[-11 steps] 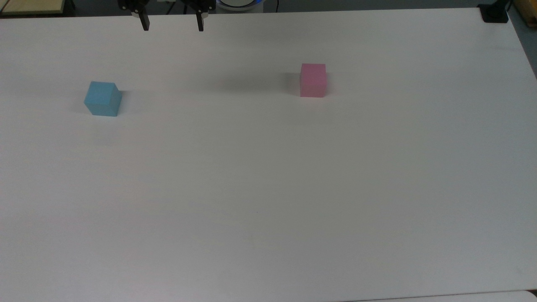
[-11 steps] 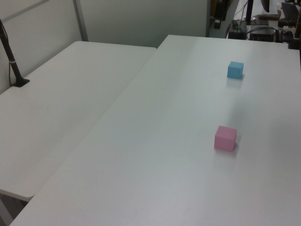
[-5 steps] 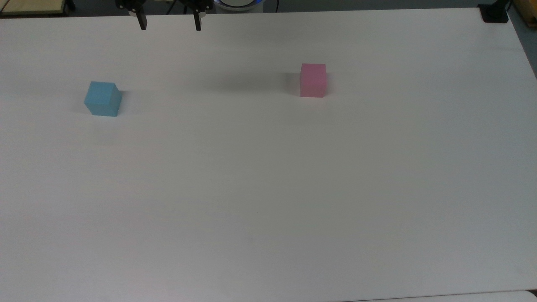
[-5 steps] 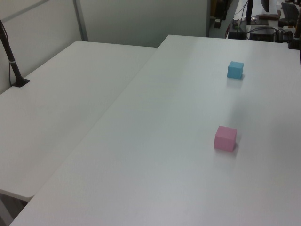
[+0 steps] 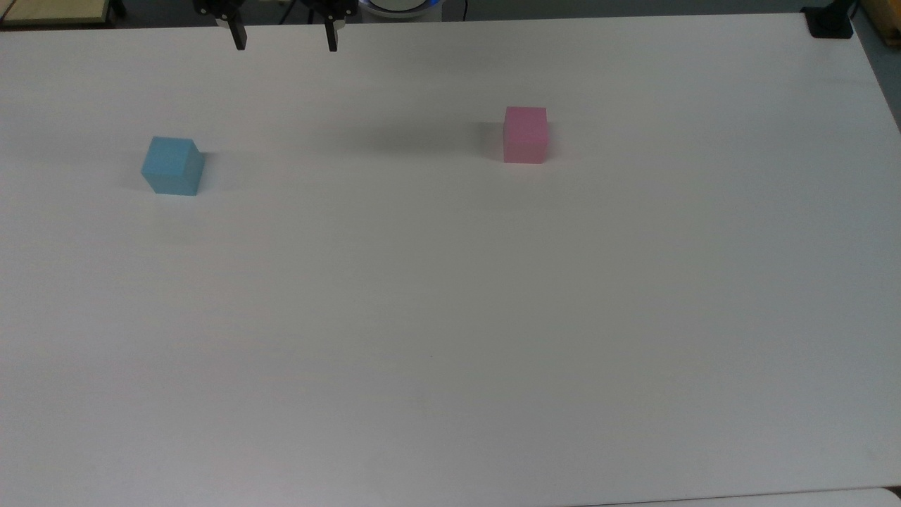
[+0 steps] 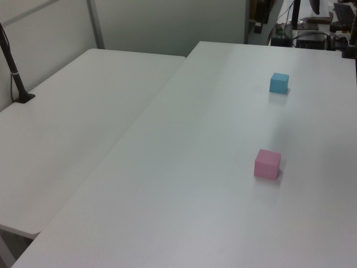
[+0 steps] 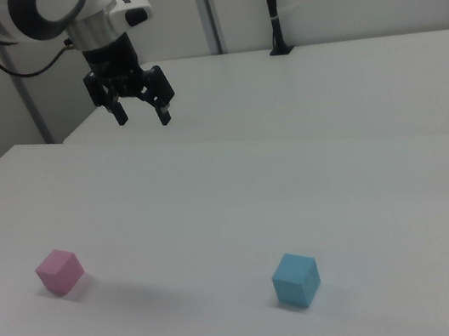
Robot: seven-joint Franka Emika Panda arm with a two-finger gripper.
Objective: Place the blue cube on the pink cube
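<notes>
The reach has barely begun: the claw (image 7: 142, 113) hangs high above the table's (image 5: 450, 317) far edge in the top view, fingers spread wide and holding nothing, and must next descend over the blue cube (image 5: 172, 166). That cube sits near the table's left edge in the top view, well apart from the pink cube (image 5: 525, 135). Since a second ago the claw has hardly moved; both cubes are unmoved.
</notes>
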